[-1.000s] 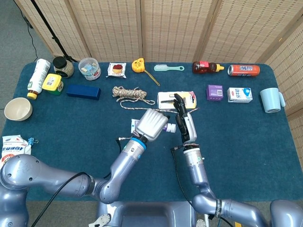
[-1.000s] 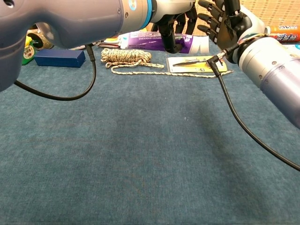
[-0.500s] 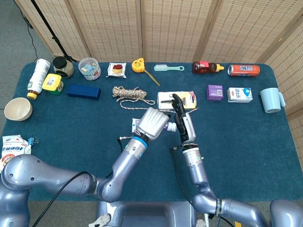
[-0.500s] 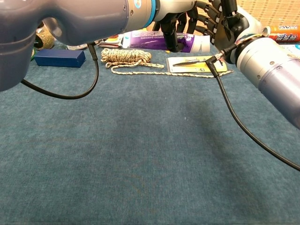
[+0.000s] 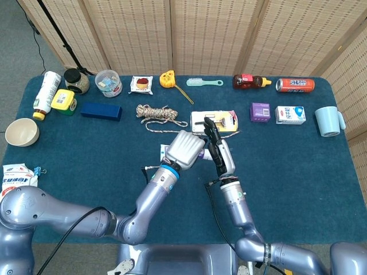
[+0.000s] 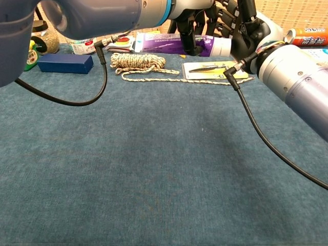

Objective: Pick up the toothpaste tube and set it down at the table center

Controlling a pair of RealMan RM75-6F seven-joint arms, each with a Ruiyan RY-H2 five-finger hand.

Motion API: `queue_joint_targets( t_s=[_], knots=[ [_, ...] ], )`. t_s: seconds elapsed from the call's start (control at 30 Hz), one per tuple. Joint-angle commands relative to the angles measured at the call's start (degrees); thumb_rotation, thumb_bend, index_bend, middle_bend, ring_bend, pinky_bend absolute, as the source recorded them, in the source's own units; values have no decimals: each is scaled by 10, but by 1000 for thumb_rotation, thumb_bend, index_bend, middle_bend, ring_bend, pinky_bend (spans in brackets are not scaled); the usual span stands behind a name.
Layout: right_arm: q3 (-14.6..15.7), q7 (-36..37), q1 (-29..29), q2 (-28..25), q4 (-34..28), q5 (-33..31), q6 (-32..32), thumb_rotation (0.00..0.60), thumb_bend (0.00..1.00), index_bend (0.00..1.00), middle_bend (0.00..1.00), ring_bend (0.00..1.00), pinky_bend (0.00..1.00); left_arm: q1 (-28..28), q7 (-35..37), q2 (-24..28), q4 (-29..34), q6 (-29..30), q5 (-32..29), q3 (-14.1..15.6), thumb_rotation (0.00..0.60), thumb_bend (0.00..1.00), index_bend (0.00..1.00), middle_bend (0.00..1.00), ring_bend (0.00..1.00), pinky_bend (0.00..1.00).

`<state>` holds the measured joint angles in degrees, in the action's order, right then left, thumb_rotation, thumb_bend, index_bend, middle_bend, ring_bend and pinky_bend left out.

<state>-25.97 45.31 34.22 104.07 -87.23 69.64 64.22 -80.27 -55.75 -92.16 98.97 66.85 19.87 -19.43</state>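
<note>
The toothpaste tube (image 6: 164,43) is purple and white with a white cap end pointing right. It lies level near the table's middle. My left hand (image 5: 182,150) covers it from above and its dark fingers (image 6: 190,31) wrap around the tube's middle. In the head view the tube's flat white end (image 5: 164,152) shows on one side of the hand and a bit of its purple part on the other. My right hand (image 5: 217,150) stands upright with fingers spread, close against the cap end (image 6: 221,46), holding nothing. Whether the tube rests on the cloth or hangs just above it is unclear.
Just behind the tube lie a coiled rope (image 5: 156,113) and a yellow card with a tool (image 5: 213,120). A blue box (image 5: 101,110), purple box (image 5: 260,111), carton (image 5: 290,114) and cup (image 5: 328,121) line the back. A bowl (image 5: 22,132) sits at the left edge.
My right hand has moved left and closed in on the tube's cap end. The left hand keeps its hold on the tube and has barely shifted.
</note>
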Motion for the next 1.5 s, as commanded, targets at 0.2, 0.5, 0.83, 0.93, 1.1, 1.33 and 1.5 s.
queue_joint_targets(
  t_s=[0.2,0.5,0.83,0.93,1.1,1.33,1.5],
  knots=[
    [-3,-1,4,3,6,1,0,118,0,0,0,0,0,-8,-8,-8,-1,10,-7,0,600,1000,629,534,587,628],
    [-5,5,7,5,14,5,0,119,0,0,0,0,0,-13,-12,-23,-12,27,-7,-1,600,1000,629,534,587,637],
    [-9,10,9,11,16,1,4,119,0,0,0,0,0,-15,-19,-35,-22,40,-5,-5,600,1000,629,534,587,638],
    [-11,10,10,14,17,0,5,121,0,0,0,0,0,-16,-21,-38,-23,44,-5,-6,600,1000,629,535,587,638],
    [-9,7,10,16,17,1,7,123,0,0,0,0,0,-17,-27,-43,-23,48,-9,-8,600,1000,629,534,587,638],
    [-11,7,10,20,17,-1,9,127,0,0,0,0,0,-16,-29,-51,-26,58,-2,-10,600,1000,630,534,587,638],
    [-12,10,10,23,20,0,11,124,0,0,0,0,0,-11,-26,-59,-31,66,8,-10,600,1000,630,534,587,638]
  ],
)
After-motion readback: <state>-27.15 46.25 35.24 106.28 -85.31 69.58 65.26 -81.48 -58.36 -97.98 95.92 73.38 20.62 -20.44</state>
